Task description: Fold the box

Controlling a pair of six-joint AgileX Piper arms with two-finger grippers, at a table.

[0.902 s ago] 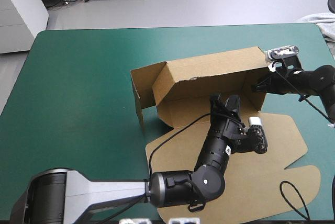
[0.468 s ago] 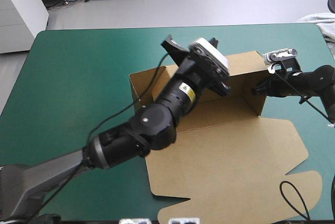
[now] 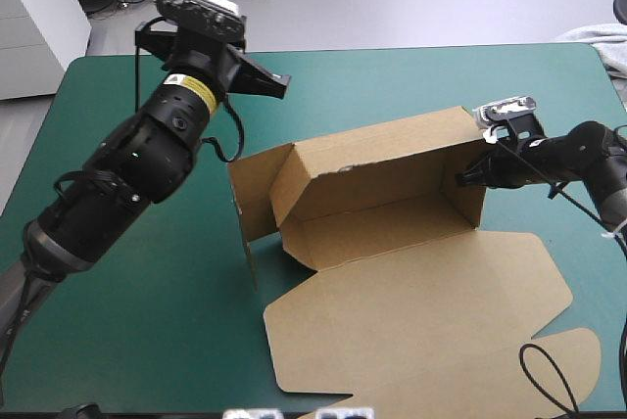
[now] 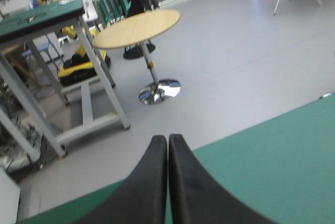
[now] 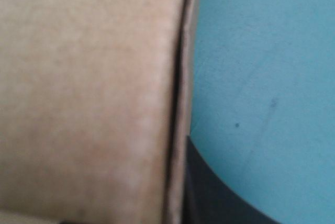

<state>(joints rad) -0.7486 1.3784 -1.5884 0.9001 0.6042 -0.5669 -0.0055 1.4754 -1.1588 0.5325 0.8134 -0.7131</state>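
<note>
- The left gripper (image 3: 272,83) hangs raised over the far left part of the teal-green cover (image 3: 127,331). Its black fingers (image 4: 149,182) are pressed together in one pointed arch with nothing between them. Ahead of them are the table's far edge and the room beyond it.
- The box (image 3: 392,209) stands well apart from those fingers, toward the table's middle. Its long back wall is up, a loose end flap (image 3: 253,189) swings outward at the end nearer the left gripper, and the lid (image 3: 431,321) lies flat toward the near edge.
- The right gripper (image 3: 468,176) pinches the box's other end wall (image 5: 89,93), with the board's edge between its fingers. One finger (image 5: 209,192) shows on the wall's outer face, over the cover.
- The step in hand looks like raising and tucking the walls: the right end is held upright and the left end is not yet tucked.
- The next move probably calls for the left gripper to come down beside the loose flap and press it inward. The right grip would need to hold firm so the box does not slide.
</note>
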